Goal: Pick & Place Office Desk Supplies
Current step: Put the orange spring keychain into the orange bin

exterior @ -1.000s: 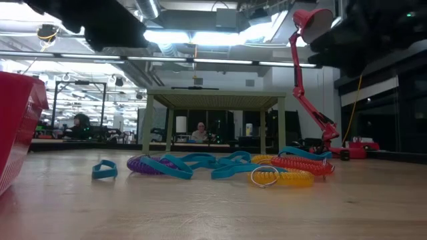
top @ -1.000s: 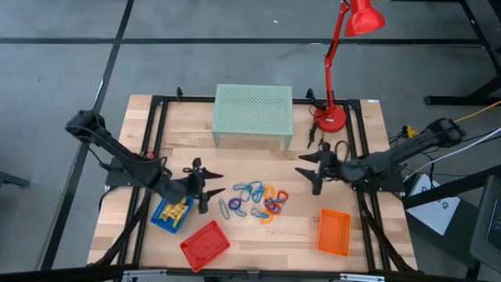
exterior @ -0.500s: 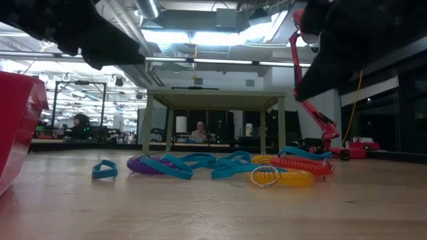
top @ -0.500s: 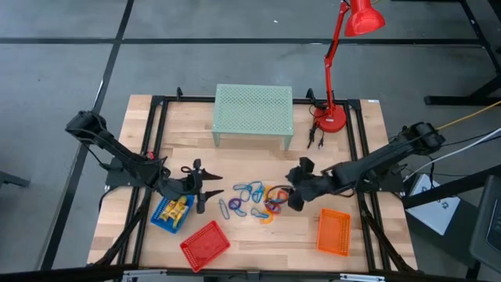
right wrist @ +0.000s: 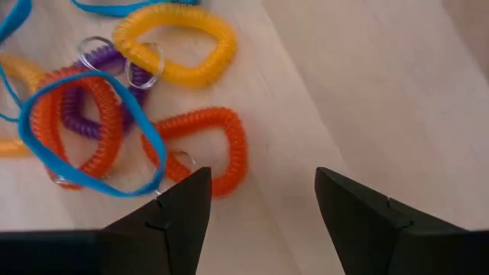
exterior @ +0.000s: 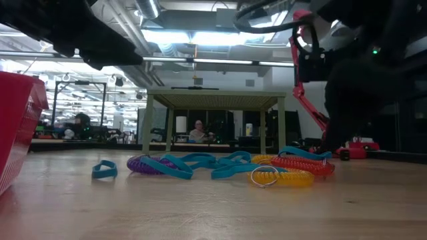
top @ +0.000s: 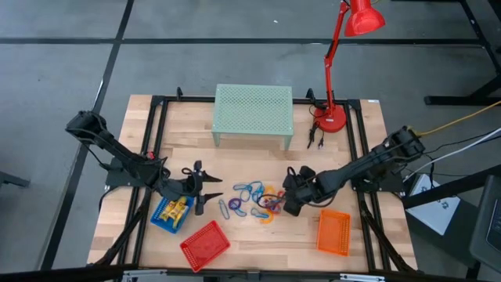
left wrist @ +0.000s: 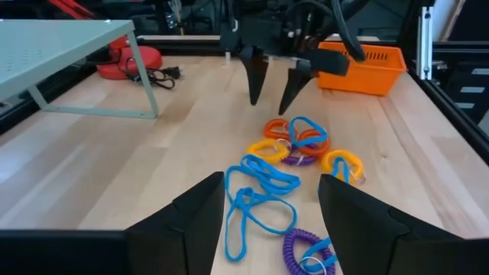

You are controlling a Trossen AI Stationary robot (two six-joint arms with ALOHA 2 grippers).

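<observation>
The supplies lie in a loose pile (top: 258, 200) at the table's middle: blue loops (left wrist: 260, 191), orange coil rings (right wrist: 206, 145), two yellow coil rings (right wrist: 176, 46) and two purple ones (right wrist: 107, 107). Yellow blocky pieces (top: 176, 207) lie in the blue basket (top: 163, 219). My right gripper (top: 286, 202) is open and hangs just right of the pile, fingers pointing down, over the orange coil ring; it also shows in the left wrist view (left wrist: 271, 95). My left gripper (top: 208, 192) is open and empty, left of the pile, above the blue basket's far end.
A red basket (top: 205, 244) stands at the near edge and an orange basket (top: 333, 232) at the near right. A green mesh stand (top: 254, 113) is at the far middle, with a red desk lamp (top: 332, 117) to its right. People show in the room behind.
My right gripper has come down and turned, just right of the pile, staying open. The pile has kept still.
</observation>
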